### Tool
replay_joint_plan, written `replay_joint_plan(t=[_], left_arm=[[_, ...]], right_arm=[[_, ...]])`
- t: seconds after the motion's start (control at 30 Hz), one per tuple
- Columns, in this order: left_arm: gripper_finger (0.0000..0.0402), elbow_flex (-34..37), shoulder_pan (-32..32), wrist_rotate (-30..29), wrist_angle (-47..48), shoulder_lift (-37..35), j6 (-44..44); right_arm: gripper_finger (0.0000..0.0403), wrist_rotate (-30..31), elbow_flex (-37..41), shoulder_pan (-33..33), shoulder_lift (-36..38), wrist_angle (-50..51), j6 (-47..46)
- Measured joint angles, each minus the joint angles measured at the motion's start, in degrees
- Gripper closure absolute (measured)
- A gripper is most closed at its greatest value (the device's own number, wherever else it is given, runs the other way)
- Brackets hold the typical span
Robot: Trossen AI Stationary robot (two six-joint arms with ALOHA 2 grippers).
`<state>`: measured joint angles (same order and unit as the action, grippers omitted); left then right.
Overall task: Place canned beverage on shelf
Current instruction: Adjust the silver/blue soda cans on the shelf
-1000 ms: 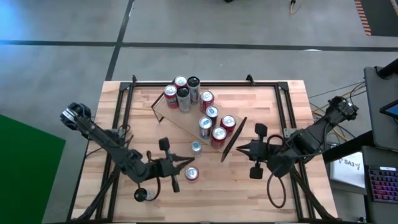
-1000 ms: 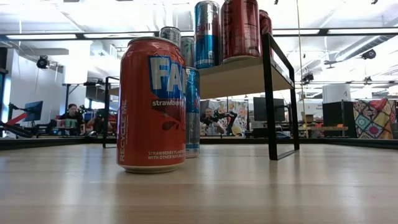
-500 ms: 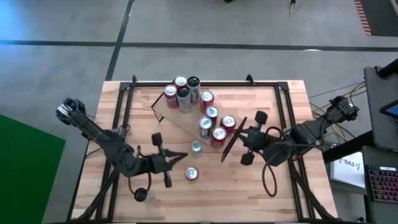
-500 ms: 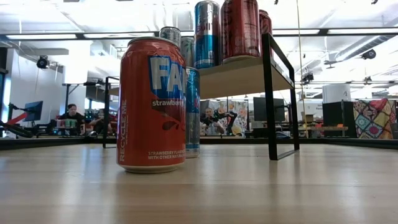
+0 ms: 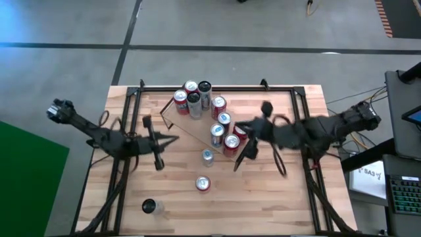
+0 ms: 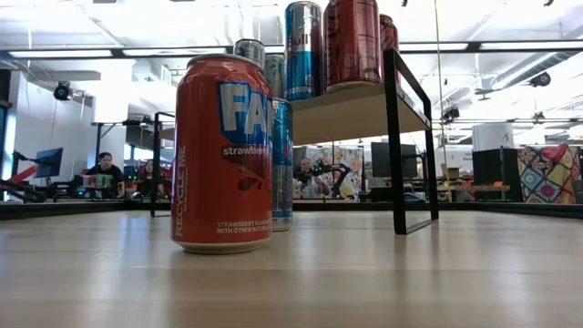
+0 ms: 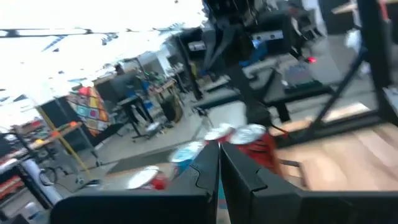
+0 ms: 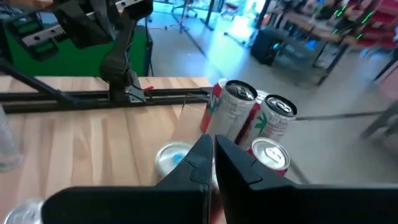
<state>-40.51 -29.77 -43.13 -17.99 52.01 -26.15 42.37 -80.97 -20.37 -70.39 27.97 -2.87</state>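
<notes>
In the high view the shelf (image 5: pixel 209 125) runs diagonally across the middle of the frame, its plank already crowded: a cluster of cans at its upper-left end (image 5: pixel 193 97) and another group at its lower-right end (image 5: pixel 227 131). Two cans stand off the shelf on the table (image 5: pixel 276 197) below it: a slim blue can (image 5: pixel 208 156) just under the plank and a red strawberry can (image 5: pixel 203 184) lower, near bottom centre; a further small can (image 5: pixel 150 207) sits at lower left. The right gripper (image 5: pixel 240 125), fingers pressed together and holding nothing, hangs right over the shelf's lower-right cans, and this is where the main risk lies: shut fingers sweeping low through that group would likely topple the cans or nudge them off the plank's edge, and the arm's hanging cable could catch the black end frame (image 5: pixel 247 146) and shift the whole shelf. The left gripper (image 5: pixel 175 139), also closed and empty, sits at centre left beside the shelf's near edge; it must spread before it can take either loose can, or it will simply push one over. With little bare plank left between the two clusters, a can set down carelessly may bump its neighbours, I judge
</notes>
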Motion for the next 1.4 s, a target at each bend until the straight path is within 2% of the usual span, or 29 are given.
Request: replay_joint_plan(t=[0.2,0.3,0.37,0.5,0.7,0.9,1.3,1.4], left_arm=[[0.0402,3.76,7.99,7.28,-0.51,-5.01,-4.08],[0.0402,4.23,11.1,6.49,-1.28,-6.48,-5.41],[0.0402,4.92,12.39,6.23,-1.77,-7.61,-4.33],[0.0402,9.78,12.95,6.66,-2.35,-8.64,-3.78],[0.0402,13.99,12.97,6.7,-17.0,-9.67,-11.75],[0.0402,13.05,12.95,6.7,-11.3,-10.69,-6.39],[0.0402,13.03,12.95,6.18,-10.73,-11.0,-4.35],[0.0402,13.03,12.95,6.18,-10.67,-10.98,-4.35]], right_arm=[[0.0394,-15.11,-1.45,12.66,0.18,-0.11,1.57],[0.0394,-21.72,-1.45,17.25,-0.18,0.55,-0.34],[0.0394,-23.81,-1.45,19.15,-0.89,1.78,-4.79],[0.0394,-24.37,-1.37,19.99,-2.79,4.53,-12.26],[0.0394,-27.83,-5.08,19.92,-4.72,5.65,-17.55],[0.0394,-27.3,-6.19,19.94,-5.93,8.02,-19.87],[0.0394,-26.65,-6.91,20.4,-8.96,9.82,-23.29],[0.0394,-24.78,-6.95,20.42,-8.9,9.88,-23.72]])
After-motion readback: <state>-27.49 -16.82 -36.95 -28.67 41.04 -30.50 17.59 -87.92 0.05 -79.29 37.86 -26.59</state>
